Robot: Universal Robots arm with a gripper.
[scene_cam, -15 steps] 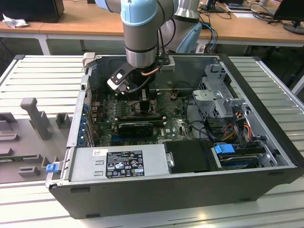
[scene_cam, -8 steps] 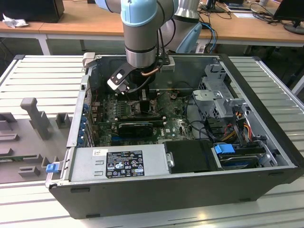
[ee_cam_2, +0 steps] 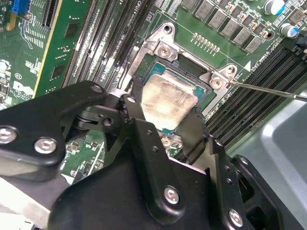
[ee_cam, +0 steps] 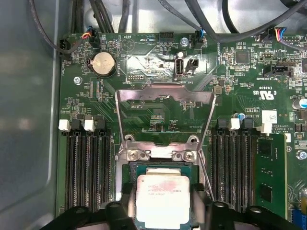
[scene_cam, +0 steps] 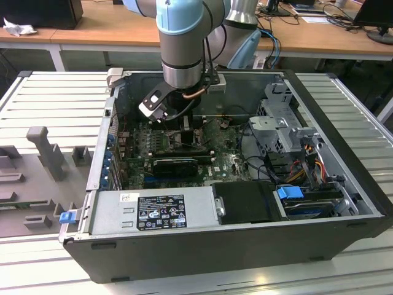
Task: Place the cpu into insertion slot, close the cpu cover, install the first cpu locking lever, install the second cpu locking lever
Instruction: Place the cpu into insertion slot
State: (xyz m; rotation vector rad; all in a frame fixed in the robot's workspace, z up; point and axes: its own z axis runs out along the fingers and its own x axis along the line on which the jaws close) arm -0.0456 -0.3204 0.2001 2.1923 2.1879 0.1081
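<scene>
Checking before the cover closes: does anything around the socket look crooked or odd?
Nothing askew: the cpu lies square in the insertion slot, and the cpu cover is swung open. Only the cpu's top looks smudged.

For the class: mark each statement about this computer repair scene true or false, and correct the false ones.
1. The cpu cover is closed over the chip. False: it is swung open, away from the insertion slot, and the board shows through its window.
2. The cpu is at the insertion slot, with the gripper right at it. True.
3. The computer case lies on its side with its open side up. True.
4. The long black memory slots beside the socket hold modules. False: they look empty.
5. A round coin battery sits on the board. True.
</scene>
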